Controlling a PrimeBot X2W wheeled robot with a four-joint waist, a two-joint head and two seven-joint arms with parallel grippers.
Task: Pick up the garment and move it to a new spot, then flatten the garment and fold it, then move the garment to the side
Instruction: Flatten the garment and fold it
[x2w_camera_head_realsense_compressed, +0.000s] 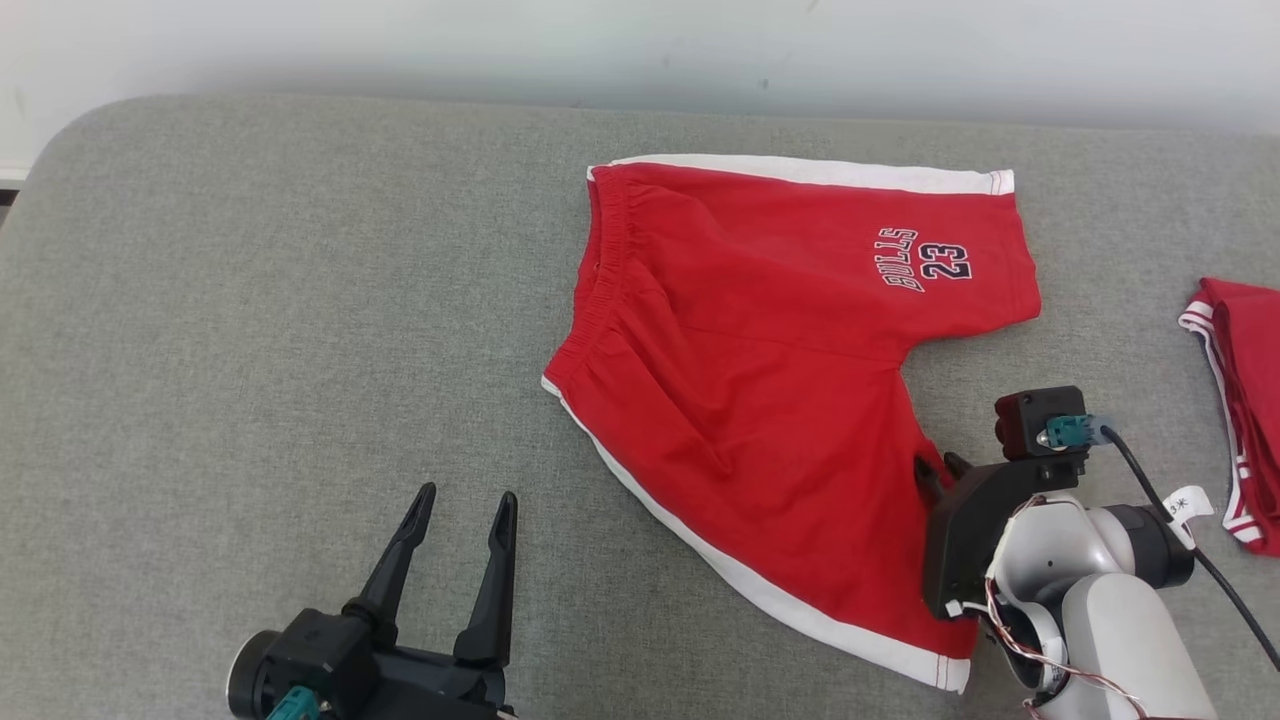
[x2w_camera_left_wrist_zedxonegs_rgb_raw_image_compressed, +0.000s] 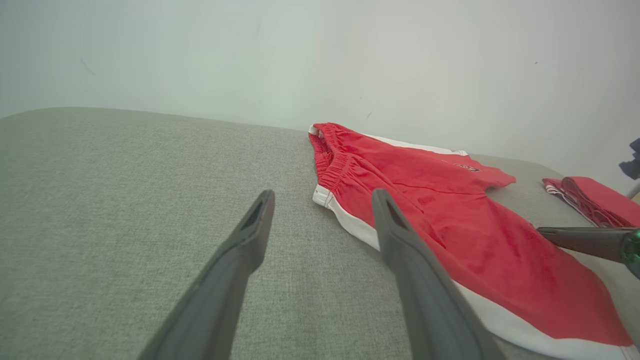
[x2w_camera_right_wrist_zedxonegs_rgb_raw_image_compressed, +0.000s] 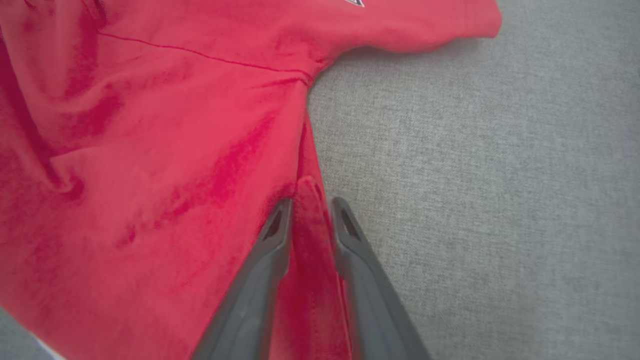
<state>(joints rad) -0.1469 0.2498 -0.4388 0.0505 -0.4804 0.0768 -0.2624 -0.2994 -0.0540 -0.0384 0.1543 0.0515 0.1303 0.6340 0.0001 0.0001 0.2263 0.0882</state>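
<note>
The garment (x2w_camera_head_realsense_compressed: 760, 360) is a pair of red shorts with white side stripes and "BULLS 23" print, lying spread flat on the grey padded surface (x2w_camera_head_realsense_compressed: 250, 300), waistband to the left. My right gripper (x2w_camera_head_realsense_compressed: 937, 463) sits at the inner edge of the near leg. In the right wrist view the right gripper (x2w_camera_right_wrist_zedxonegs_rgb_raw_image_compressed: 311, 202) is closing on a raised ridge of the garment (x2w_camera_right_wrist_zedxonegs_rgb_raw_image_compressed: 150, 150), not yet pinched between the two fingers. My left gripper (x2w_camera_head_realsense_compressed: 468, 495) stands open over bare surface, left of the shorts. From the left wrist, the left gripper (x2w_camera_left_wrist_zedxonegs_rgb_raw_image_compressed: 322, 196) points toward the garment (x2w_camera_left_wrist_zedxonegs_rgb_raw_image_compressed: 450, 210), apart from it.
A second red piece of clothing with white trim (x2w_camera_head_realsense_compressed: 1240, 400) lies folded at the right edge of the surface, also visible from the left wrist (x2w_camera_left_wrist_zedxonegs_rgb_raw_image_compressed: 595, 200). A white wall (x2w_camera_head_realsense_compressed: 600, 50) runs along the back. Bare grey surface stretches left of the shorts.
</note>
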